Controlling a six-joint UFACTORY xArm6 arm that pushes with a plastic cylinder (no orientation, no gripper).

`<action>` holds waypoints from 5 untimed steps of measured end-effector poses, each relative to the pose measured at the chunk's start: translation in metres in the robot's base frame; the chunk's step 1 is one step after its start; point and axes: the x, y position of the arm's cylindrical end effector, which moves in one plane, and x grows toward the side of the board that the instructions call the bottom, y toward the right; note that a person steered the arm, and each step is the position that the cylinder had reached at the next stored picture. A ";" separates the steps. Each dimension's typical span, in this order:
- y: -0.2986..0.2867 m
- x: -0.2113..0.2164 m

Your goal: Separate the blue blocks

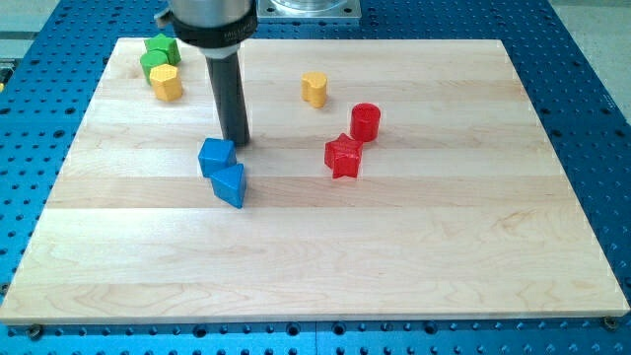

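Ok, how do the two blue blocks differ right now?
The blue cube sits nearer the view's top, right beside my tip; the blue wedge-like block lies below it, farther from my tip. The cube shows a flat square top; the wedge-like block shows a pointed, triangular face. Both are the same blue, look similar in size, and appear to touch each other on the wooden board.
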 end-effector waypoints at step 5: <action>0.017 0.101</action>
